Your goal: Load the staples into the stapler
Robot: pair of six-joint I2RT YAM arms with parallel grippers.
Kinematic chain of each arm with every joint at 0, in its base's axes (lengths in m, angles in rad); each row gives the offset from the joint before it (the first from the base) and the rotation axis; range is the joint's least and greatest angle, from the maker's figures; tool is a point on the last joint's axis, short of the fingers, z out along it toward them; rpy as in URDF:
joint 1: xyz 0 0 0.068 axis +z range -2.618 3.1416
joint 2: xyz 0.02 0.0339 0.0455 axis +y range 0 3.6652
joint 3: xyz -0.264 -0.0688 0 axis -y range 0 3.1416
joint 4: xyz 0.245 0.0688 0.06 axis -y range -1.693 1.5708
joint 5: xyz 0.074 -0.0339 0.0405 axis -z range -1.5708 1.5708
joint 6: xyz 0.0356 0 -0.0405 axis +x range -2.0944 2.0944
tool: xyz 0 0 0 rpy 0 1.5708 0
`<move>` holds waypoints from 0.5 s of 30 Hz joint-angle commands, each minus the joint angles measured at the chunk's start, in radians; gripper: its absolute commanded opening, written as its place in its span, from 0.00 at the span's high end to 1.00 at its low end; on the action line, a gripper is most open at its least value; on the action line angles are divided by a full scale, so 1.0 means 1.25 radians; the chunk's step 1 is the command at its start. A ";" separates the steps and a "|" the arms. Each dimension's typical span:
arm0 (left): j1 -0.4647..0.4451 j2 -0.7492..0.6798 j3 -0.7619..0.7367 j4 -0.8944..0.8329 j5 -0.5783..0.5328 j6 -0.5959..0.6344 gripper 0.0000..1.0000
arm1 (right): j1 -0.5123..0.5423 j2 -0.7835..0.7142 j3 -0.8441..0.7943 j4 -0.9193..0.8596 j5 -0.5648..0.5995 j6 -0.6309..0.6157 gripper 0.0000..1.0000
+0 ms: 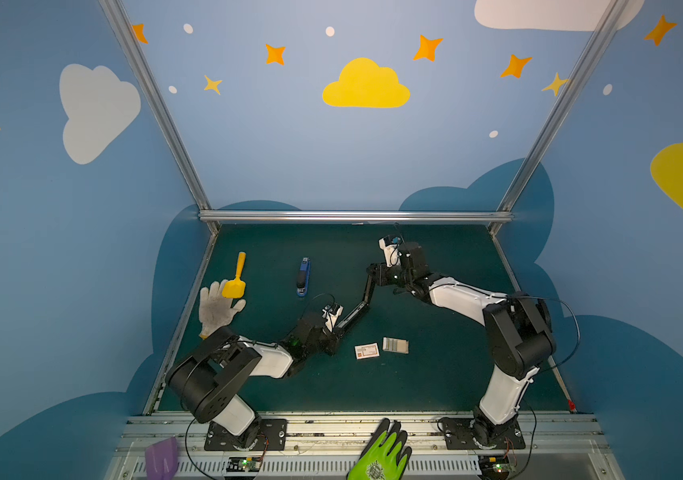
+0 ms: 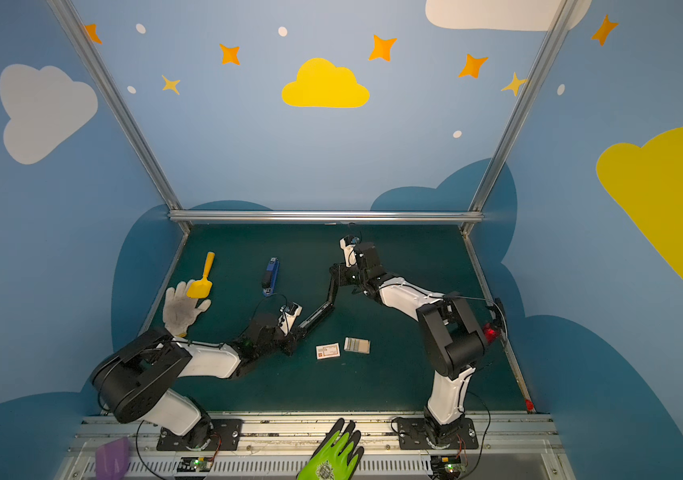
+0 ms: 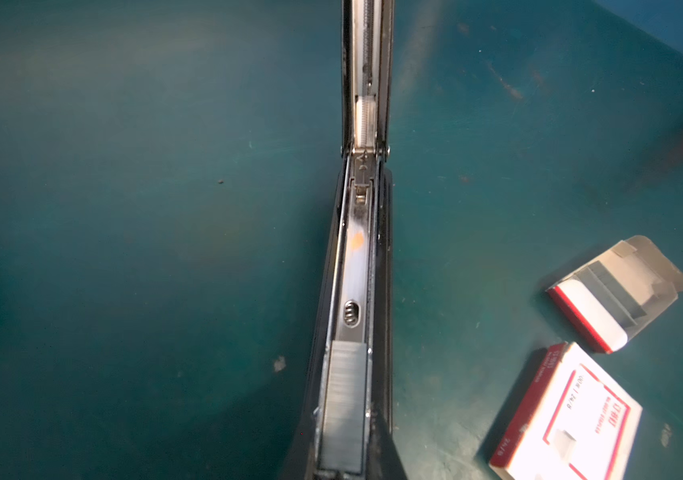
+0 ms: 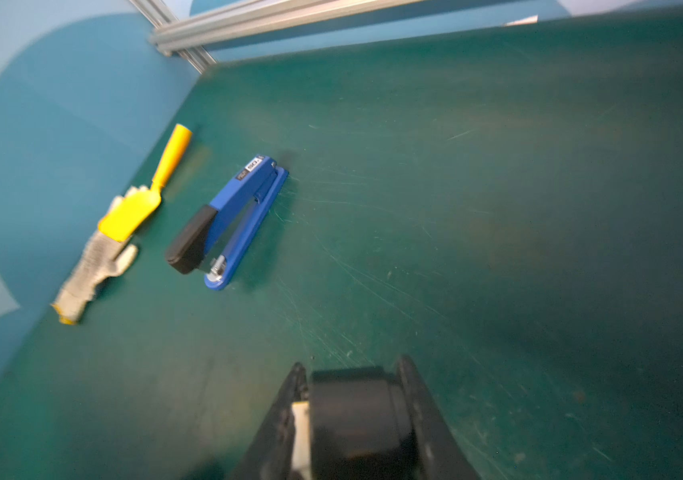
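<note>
A green glove [image 1: 383, 453] lay on the front rail [image 1: 331, 422], out of my way. Next on the worktop [image 1: 435, 386], the spare staples [image 3: 605, 286] sat rowed in their pale tray [image 3: 664, 270], just beside the white staple box [image 1: 366, 351]. Just beyond, my left gripper [image 1: 333, 336] was clenched on the base of the black stapler [image 1: 356, 311], which was opened wide. A staple strip [image 3: 344, 399] already lay in the magazine channel at that gripper's end. Farther on, the right gripper [image 4: 352, 370] had its fingers [image 4: 412, 386] clamped on the tip of the raised lid [image 1: 370, 289].

I judged the strip light and brittle, apt to snap or slide along the smooth rail if tipped, so I would take it by its long sides. The stapler looked stiff, best held by base and lid. Nothing stood between lid and magazine.

Beyond, well apart, lay a blue stapler [image 1: 303, 276] and a yellow scoop [image 1: 235, 278], its blade over a knit glove [image 1: 217, 309].
</note>
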 commanded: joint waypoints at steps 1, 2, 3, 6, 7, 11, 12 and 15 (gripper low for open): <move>0.003 -0.015 0.047 0.061 -0.034 0.017 0.96 | 0.083 -0.035 0.006 -0.115 -0.038 0.053 0.72; 0.003 -0.016 0.047 0.061 -0.036 0.016 0.96 | 0.091 -0.039 0.004 -0.115 -0.036 0.054 0.71; 0.003 -0.018 0.048 0.062 -0.036 0.016 0.96 | 0.100 -0.042 0.002 -0.114 -0.030 0.053 0.70; 0.005 -0.022 0.052 0.063 -0.036 0.018 0.96 | 0.127 -0.052 0.001 -0.111 -0.023 0.051 0.68; 0.005 -0.024 0.054 0.065 -0.035 0.018 0.96 | 0.138 -0.056 0.002 -0.112 -0.019 0.051 0.67; 0.007 -0.041 0.056 0.069 -0.032 0.014 0.96 | 0.158 -0.069 -0.004 -0.101 -0.021 0.061 0.64; 0.005 -0.045 0.056 0.069 -0.031 0.014 0.96 | 0.162 -0.072 -0.005 -0.098 -0.022 0.063 0.63; 0.006 -0.055 0.059 0.063 -0.030 0.016 0.96 | 0.175 -0.077 -0.010 -0.092 -0.026 0.060 0.62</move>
